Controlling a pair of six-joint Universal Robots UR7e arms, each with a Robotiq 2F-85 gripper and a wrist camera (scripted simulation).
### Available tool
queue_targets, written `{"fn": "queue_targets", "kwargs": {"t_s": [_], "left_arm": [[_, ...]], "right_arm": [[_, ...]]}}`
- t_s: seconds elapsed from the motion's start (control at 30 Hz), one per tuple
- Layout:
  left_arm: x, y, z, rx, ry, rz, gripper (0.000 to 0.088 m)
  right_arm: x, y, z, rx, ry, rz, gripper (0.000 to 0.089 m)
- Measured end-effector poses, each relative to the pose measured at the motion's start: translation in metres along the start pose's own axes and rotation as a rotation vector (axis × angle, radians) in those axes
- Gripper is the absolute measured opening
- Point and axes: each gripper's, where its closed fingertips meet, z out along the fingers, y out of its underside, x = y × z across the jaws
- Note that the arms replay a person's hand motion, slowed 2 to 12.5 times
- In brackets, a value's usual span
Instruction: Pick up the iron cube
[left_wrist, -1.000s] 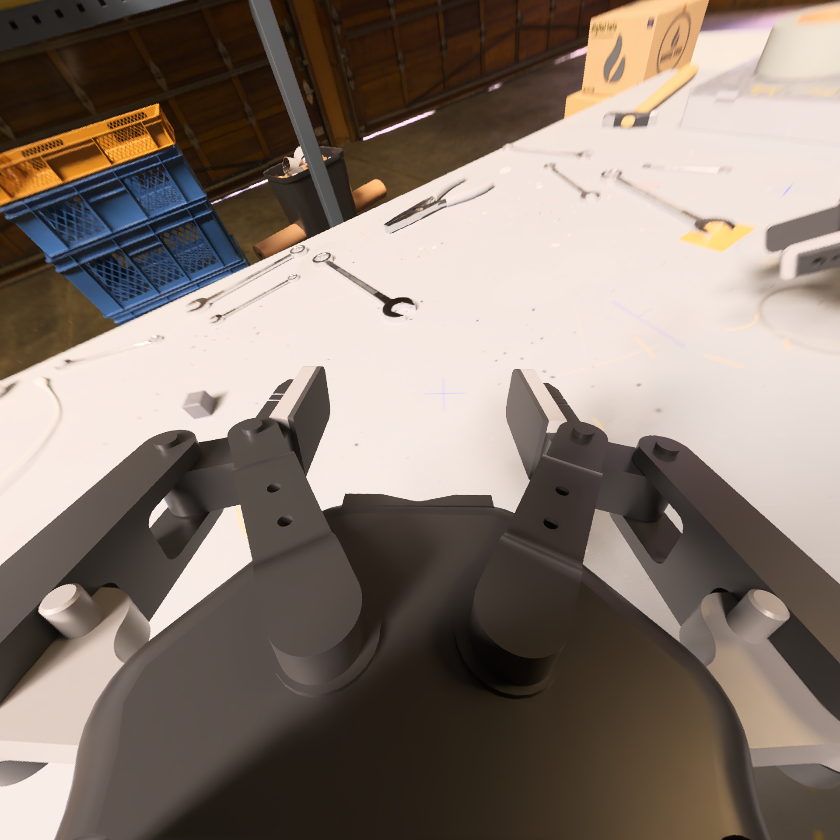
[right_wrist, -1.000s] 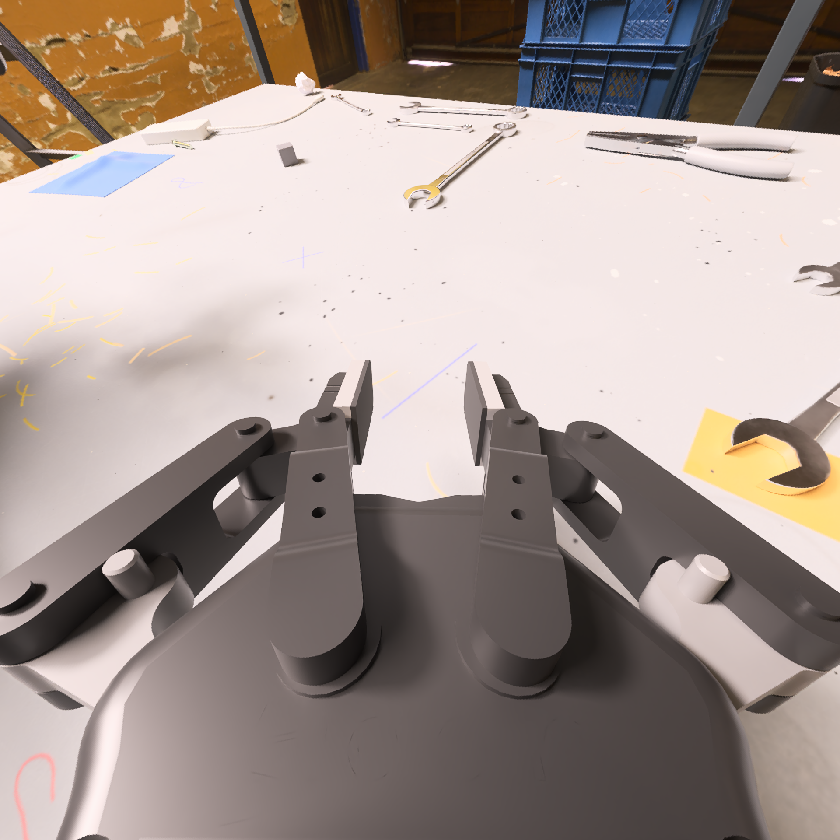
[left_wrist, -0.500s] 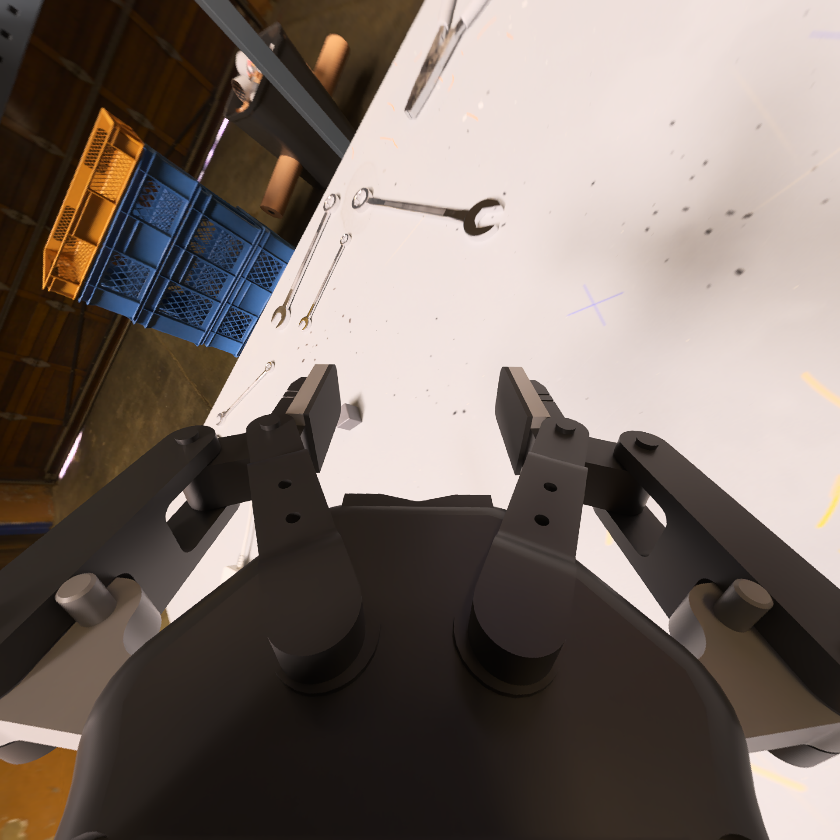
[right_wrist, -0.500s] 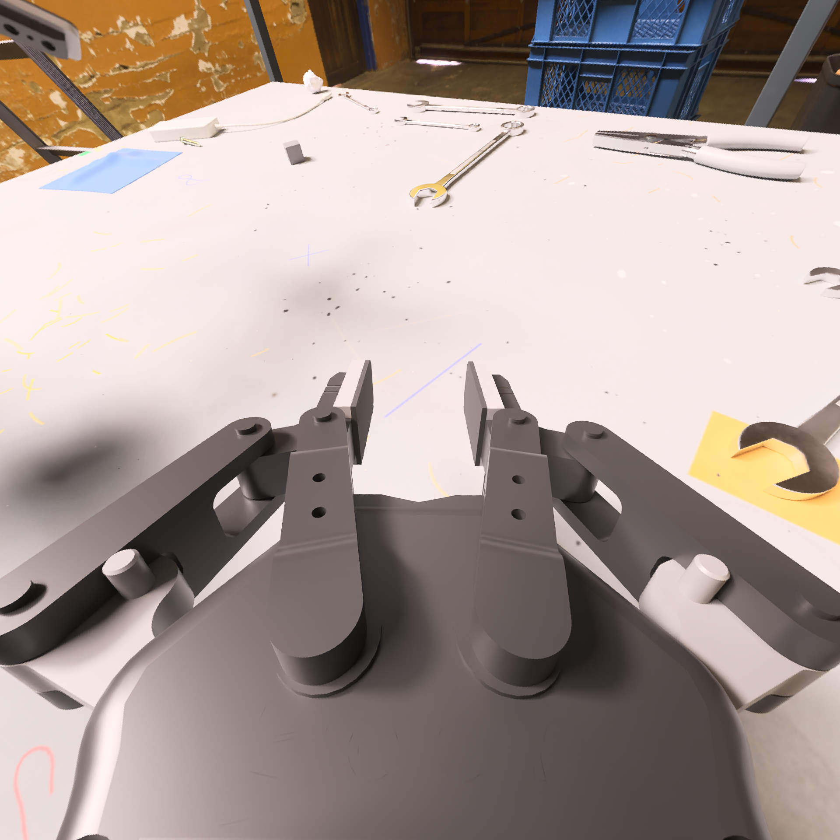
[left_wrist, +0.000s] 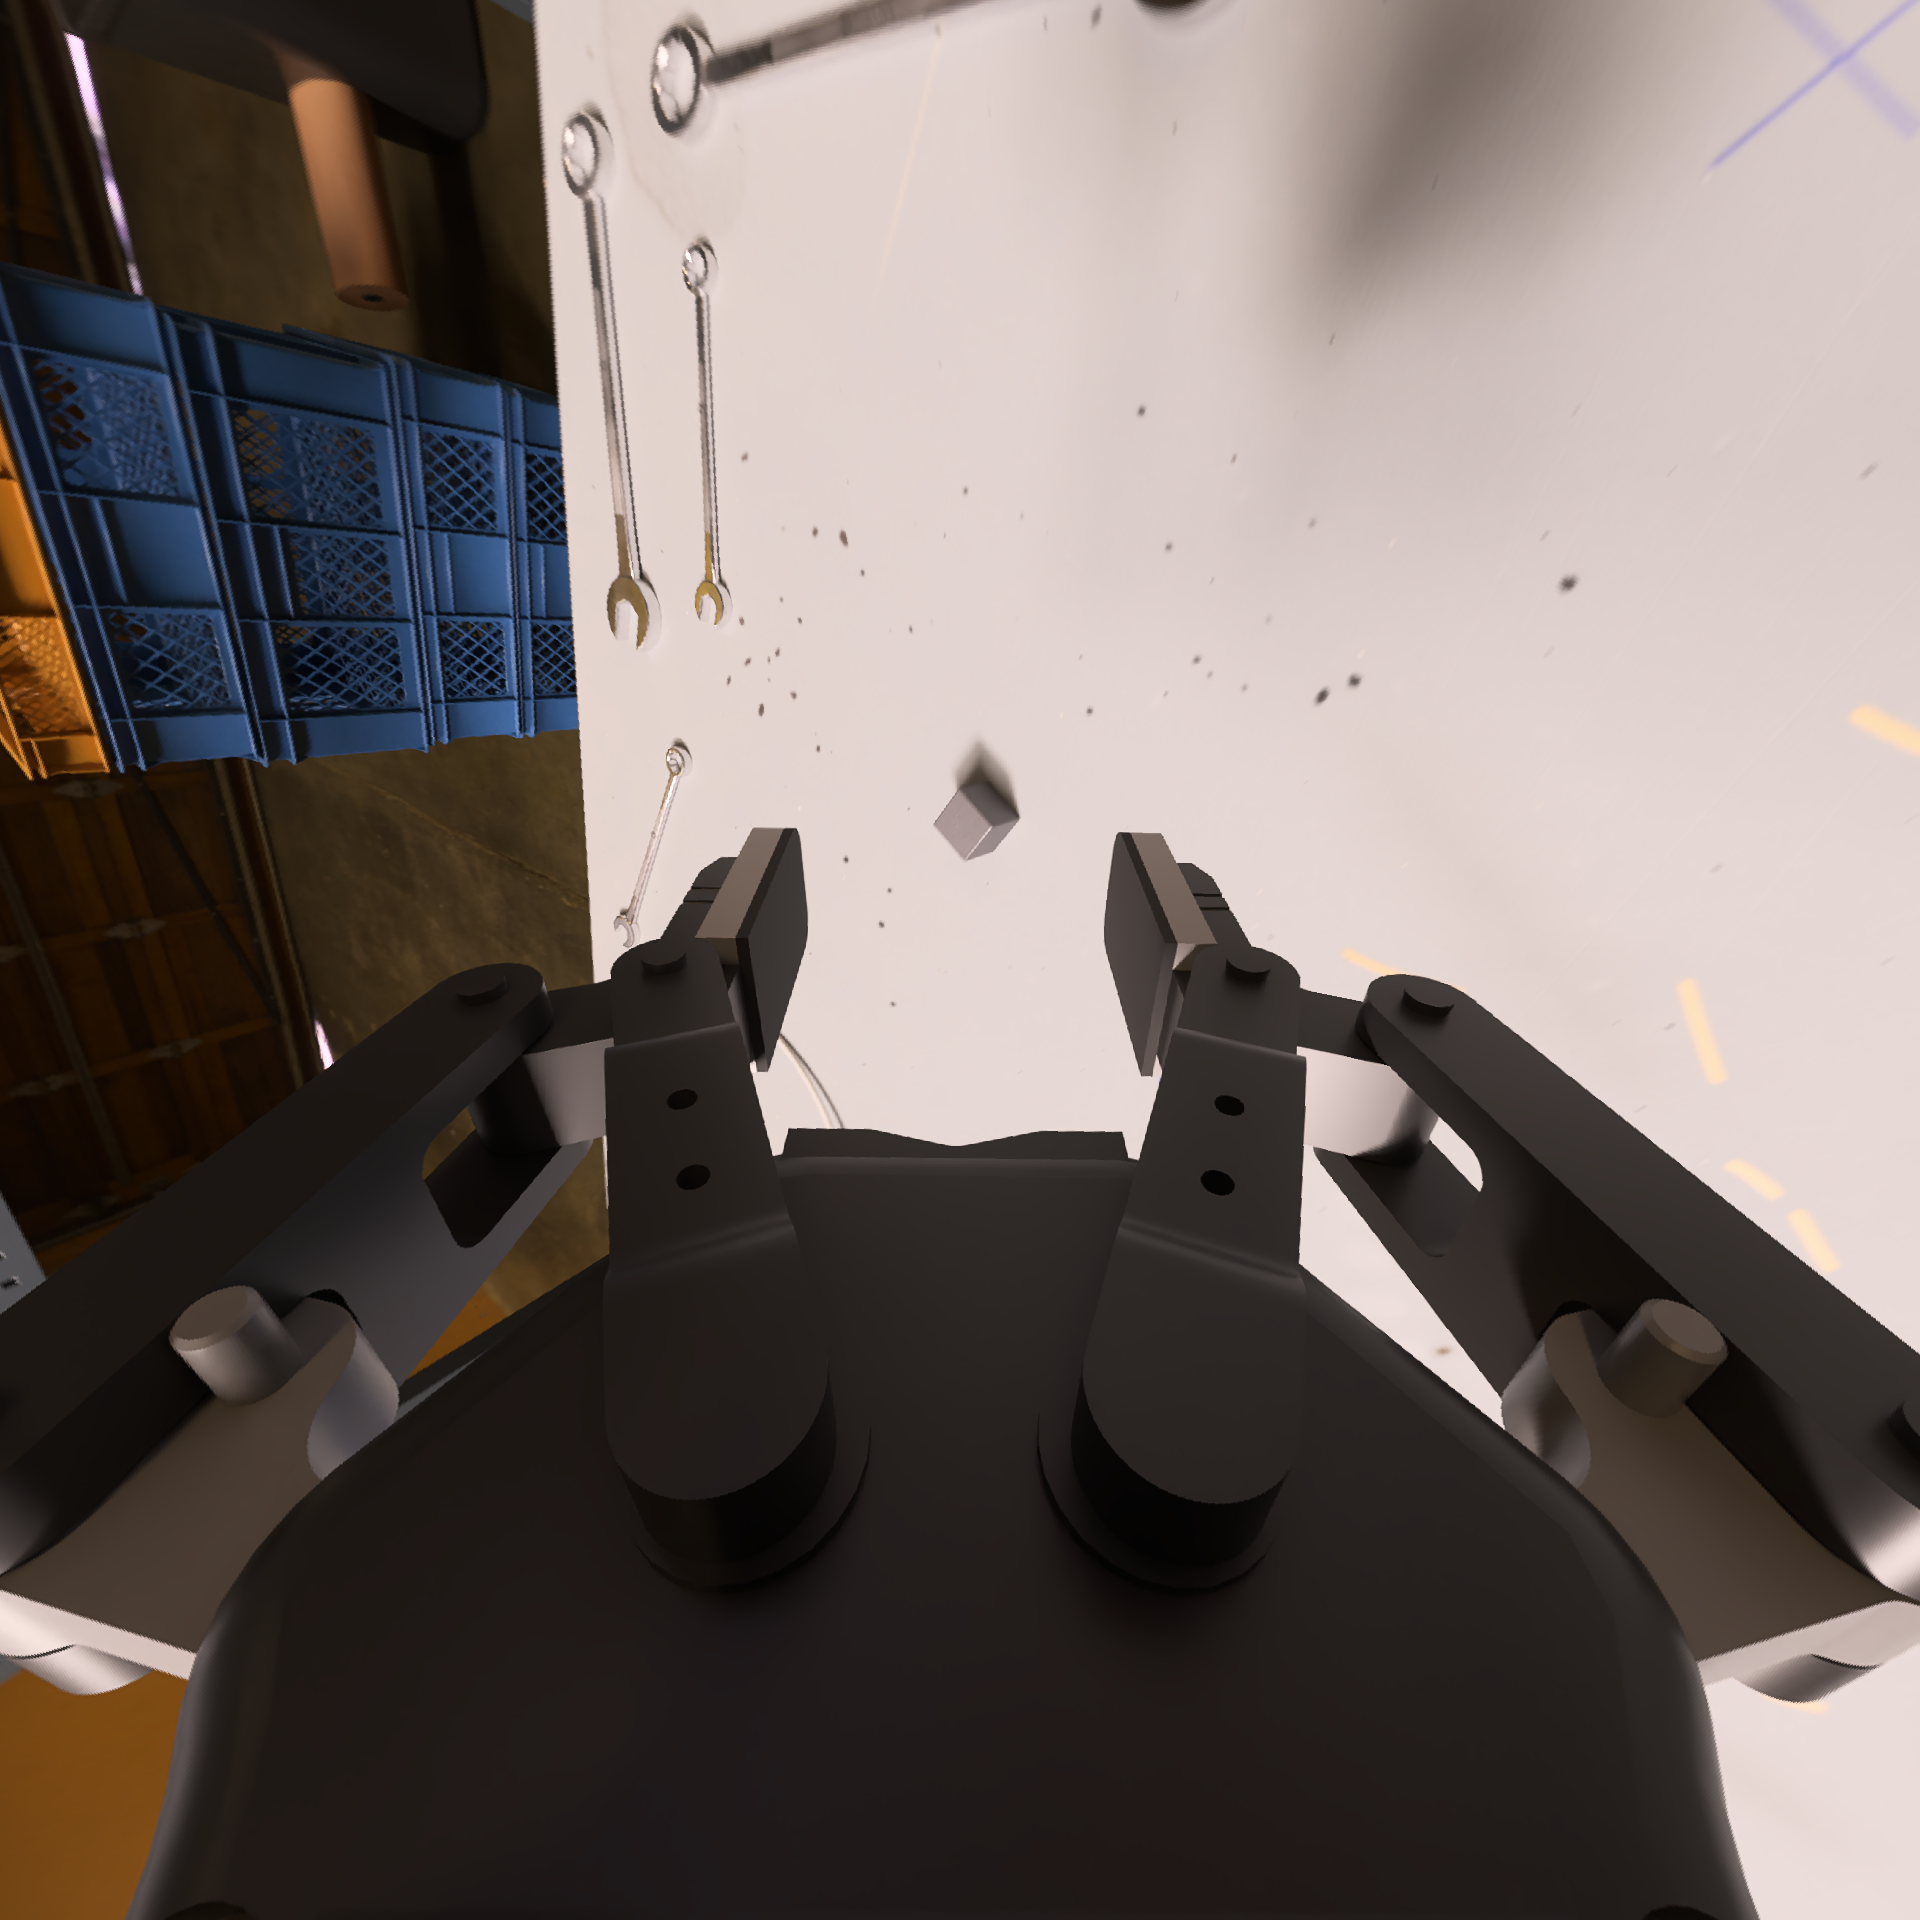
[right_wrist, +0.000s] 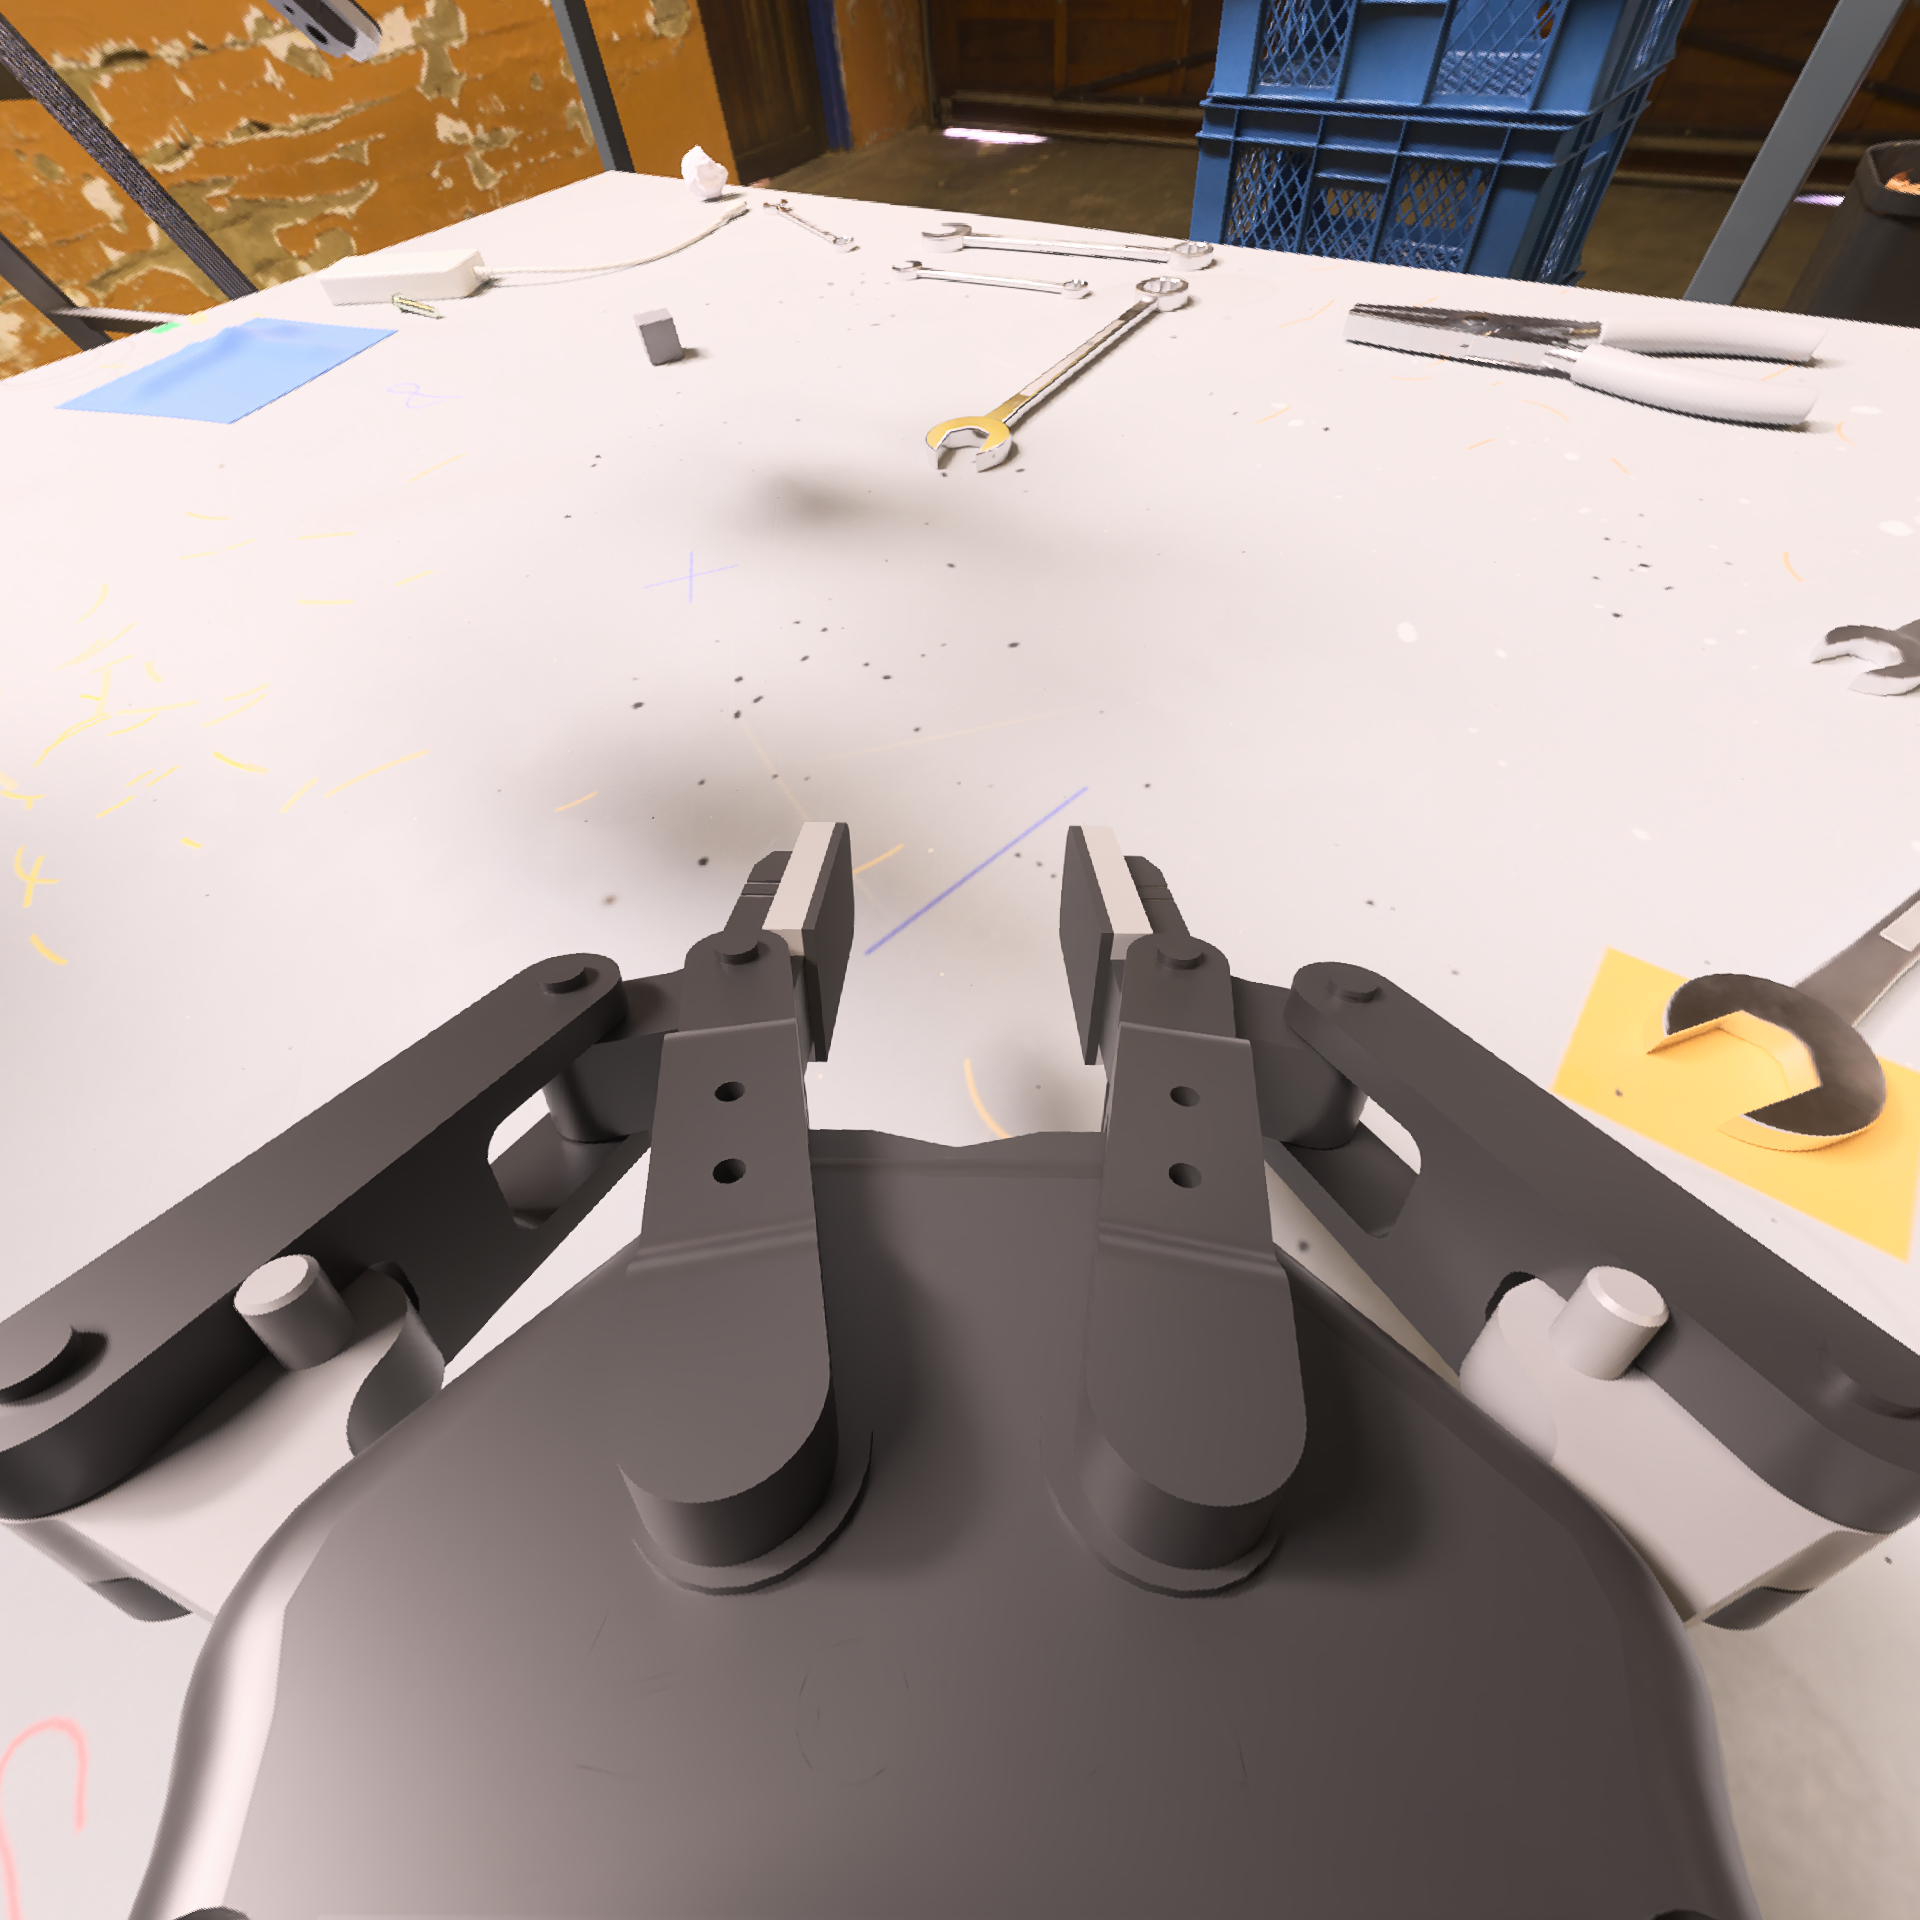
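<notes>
The iron cube (left_wrist: 975, 820) is a small grey block on the white table. In the left wrist view it lies just beyond my fingertips, between their lines, about at the centre. My left gripper (left_wrist: 954, 906) is open and empty, hovering above the table over it. In the right wrist view the cube (right_wrist: 659, 337) sits far off at the upper left. My right gripper (right_wrist: 956, 896) is open and empty, low over the table's middle, far from the cube.
Several wrenches (left_wrist: 617, 395) lie near the table's left edge (left_wrist: 566, 623), with blue crates (left_wrist: 291, 561) beyond. In the right wrist view: a wrench (right_wrist: 1049, 379), pliers (right_wrist: 1590, 348), a white box with cable (right_wrist: 400, 275), a blue sheet (right_wrist: 234, 366), a yellow sheet (right_wrist: 1683, 1122).
My left gripper has swung and tilted down toward the cube, which moved from beside the left finger into the gap ahead of the fingertips. The right gripper has barely shifted.
</notes>
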Motion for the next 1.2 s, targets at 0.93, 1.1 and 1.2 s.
{"fn": "queue_targets", "kwargs": {"t_s": [0.93,1.1,1.2], "left_arm": [[-0.024,0.026,0.101,-0.236,0.313,0.357,0.0407],[-0.019,0.035,0.113,-0.279,0.365,0.385,0.0411],[-0.017,0.04,0.118,-0.302,0.392,0.403,0.0412]], "right_arm": [[0.009,-0.006,-0.003,0.017,0.068,0.015,0.0366],[0.011,-0.007,-0.004,0.02,0.078,0.021,0.0366],[0.013,-0.007,-0.005,0.021,0.083,0.029,0.0366]]}}
